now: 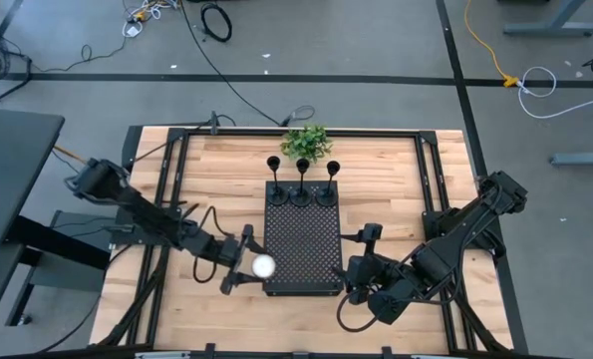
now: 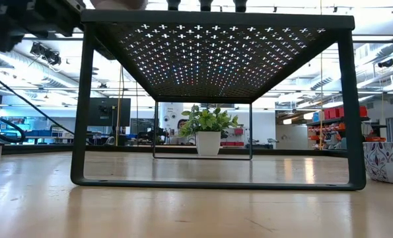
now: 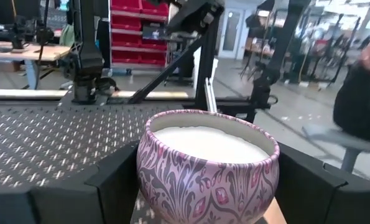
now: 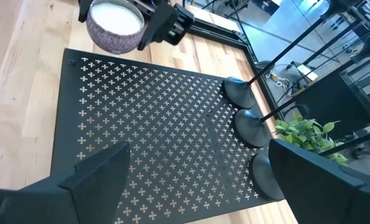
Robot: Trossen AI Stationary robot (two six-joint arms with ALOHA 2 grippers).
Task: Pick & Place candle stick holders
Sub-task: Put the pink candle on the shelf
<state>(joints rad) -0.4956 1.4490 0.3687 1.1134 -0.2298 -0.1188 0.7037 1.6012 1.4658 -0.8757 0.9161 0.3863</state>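
High view: three matte black candle stick holders (image 1: 300, 182); left claw (image 1: 244, 261) gripping candle (image 1: 264, 265), right claw (image 1: 358, 286) open.

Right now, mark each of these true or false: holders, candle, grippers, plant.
1. Three candle stick holders stand in a row on the black perforated tray. True.
2. The left gripper holds a candle in a patterned tin. True.
3. The right gripper grips one holder. False: its fingers are open and empty, beside the tray.
4. The candle rests mid-tray. False: it is at the tray's edge, opposite end from the holders.
5. A potted plant sits beyond the holders. True.
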